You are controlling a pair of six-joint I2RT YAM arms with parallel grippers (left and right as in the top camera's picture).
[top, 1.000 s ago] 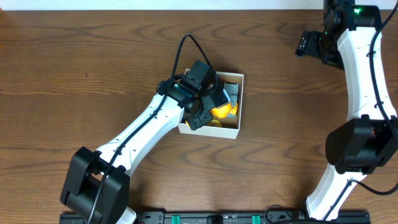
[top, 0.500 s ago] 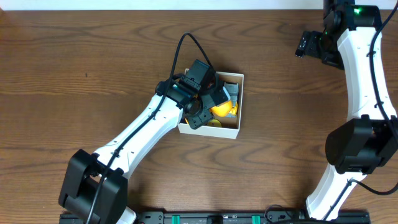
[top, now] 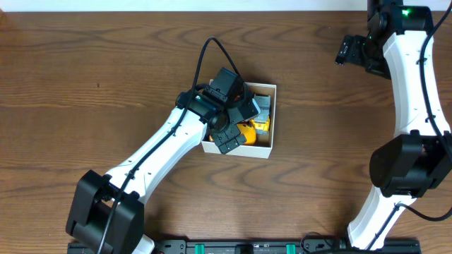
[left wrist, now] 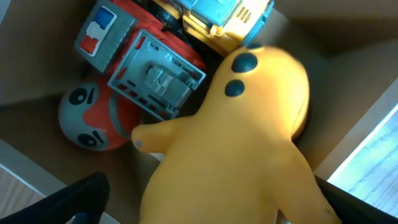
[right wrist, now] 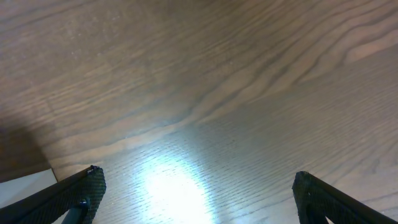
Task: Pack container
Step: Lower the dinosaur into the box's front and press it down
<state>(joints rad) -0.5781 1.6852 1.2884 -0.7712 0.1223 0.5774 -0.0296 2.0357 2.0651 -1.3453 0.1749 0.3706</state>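
The container (top: 247, 149), a small square cardboard box with white walls and a brown inside, sat near the middle of the wooden tabletop (top: 85, 63), open side up. The left gripper (top: 237, 125) hung over its 9 o'clock half, fingers spread wide on either side of a smooth yellow toy (left wrist: 249, 143) that lay in the box. One finger (left wrist: 81, 199) stood clear of the toy, while contact at the other could not be told. In the left wrist view the yellow toy carried two dark blue dots. At its 10 o'clock lay a red and grey toy vehicle (left wrist: 143, 68) with a blue, white and red sticker bearing no letters. A round red toy (left wrist: 93, 118) with scowling painted eyes rested at 9 o'clock. A yellow and pale blue toy truck (left wrist: 224, 18) sat at 12 o'clock, with dark marks on its side too small to read. The right gripper (top: 351, 51) was well apart at 2 o'clock from the container, over bare wood, its fingers (right wrist: 81, 193) also spread wide and holding nothing.
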